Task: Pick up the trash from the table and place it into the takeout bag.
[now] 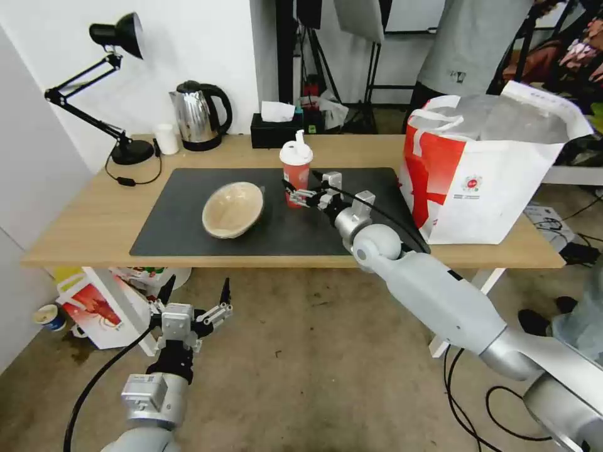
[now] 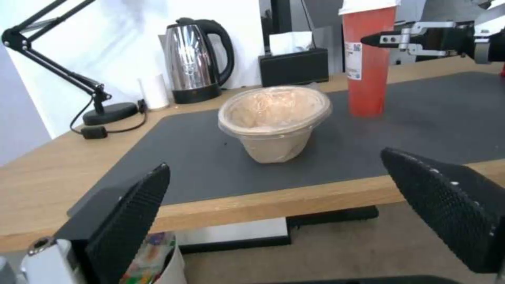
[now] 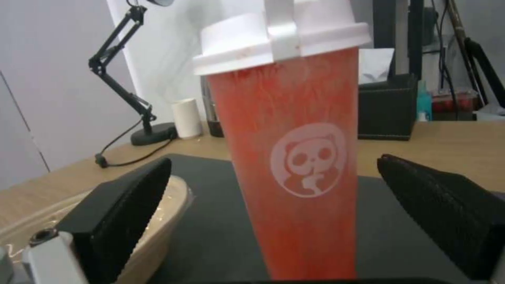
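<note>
Right gripper (image 1: 300,196): jaws spread wide on either side of the red cup (image 1: 296,174), not yet closed on it.
Left gripper (image 1: 196,300): jaws wide apart, holding nothing, low in front of the bench (image 1: 81,226).
Done: judging by what is left out, at most one piece bagged; the bag's inside is hidden.
Left: red cup and tan bowl (image 1: 232,209), both on the dark mat (image 1: 176,232).
Count: one cup, one bowl, one takeout bag (image 1: 483,188) standing at the bench's right end.

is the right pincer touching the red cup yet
Apart. The right wrist view shows the red cup standing between the open fingers of the right pincer, with dark mat visible in the gap on each side.
</note>
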